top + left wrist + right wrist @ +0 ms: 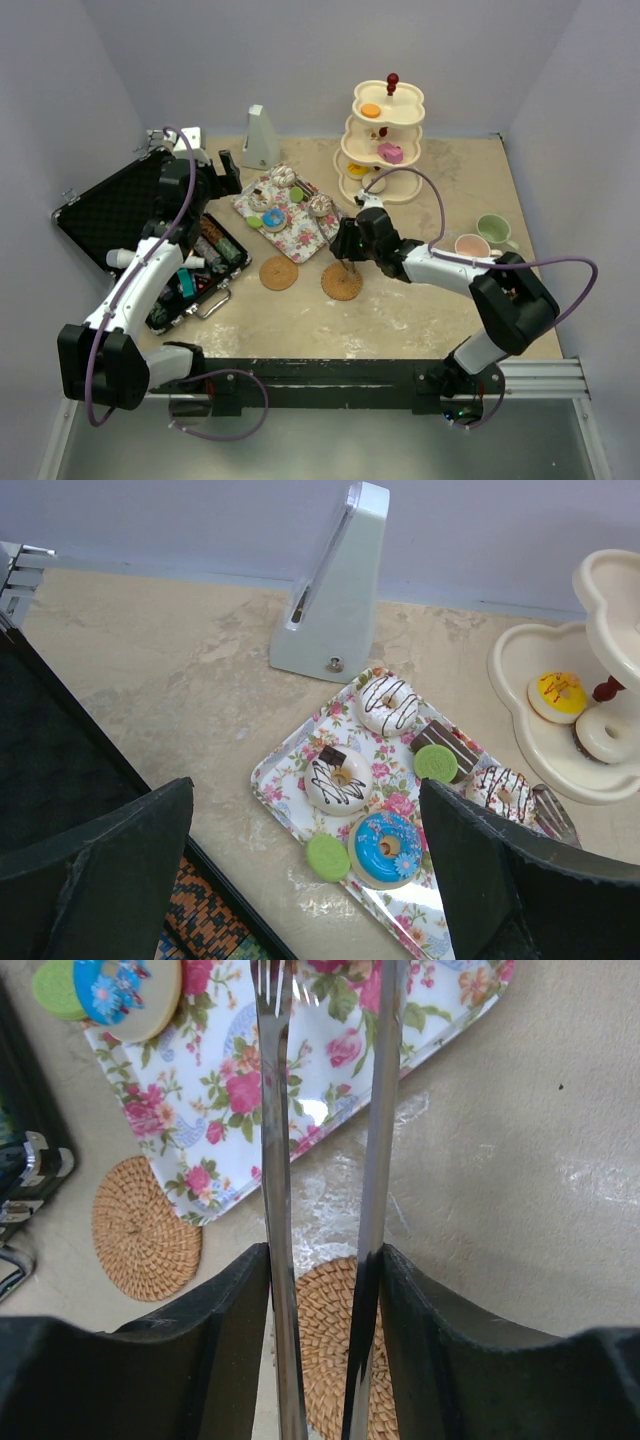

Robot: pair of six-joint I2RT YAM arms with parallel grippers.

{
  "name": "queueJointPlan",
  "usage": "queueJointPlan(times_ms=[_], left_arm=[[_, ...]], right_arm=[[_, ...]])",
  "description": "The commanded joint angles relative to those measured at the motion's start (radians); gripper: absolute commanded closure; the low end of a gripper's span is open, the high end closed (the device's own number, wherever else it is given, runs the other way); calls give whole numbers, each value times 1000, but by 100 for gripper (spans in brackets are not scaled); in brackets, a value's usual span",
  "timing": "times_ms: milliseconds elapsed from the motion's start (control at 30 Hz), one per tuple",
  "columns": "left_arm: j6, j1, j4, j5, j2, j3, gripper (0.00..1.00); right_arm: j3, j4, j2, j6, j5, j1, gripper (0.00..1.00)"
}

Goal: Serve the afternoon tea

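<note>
The little donuts (338,780) are lying on the flowery tray (285,785), which is sitting between the black case (110,215) and the cream stand (410,100). Your right gripper (322,1280) is squeezing a pair of silver serving tongs, above a woven coaster (320,1345). That arm is reaching low across the table. Your left gripper (305,810) is hanging wide open and empty over the case, facing the tray.

We find open tabletop (400,325) at lower centre. The stand (414,103) and mugs (470,245) crowd upper right; the case (105,215) walls off the left.
</note>
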Motion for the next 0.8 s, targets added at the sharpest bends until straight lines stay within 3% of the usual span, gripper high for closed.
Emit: queueJointPlan(times_ms=[0,333,767], left_arm=[[-7,-4,33,-4,-1,14,0],[-11,-4,33,8,-2,14,0],[-13,-4,33,13,-1,14,0]], right_arm=[[40,35,8,-20,31,-4,57],[49,-34,-126,-25,-7,-51,68],[-12,-103,-261,-81,19,-205,70]])
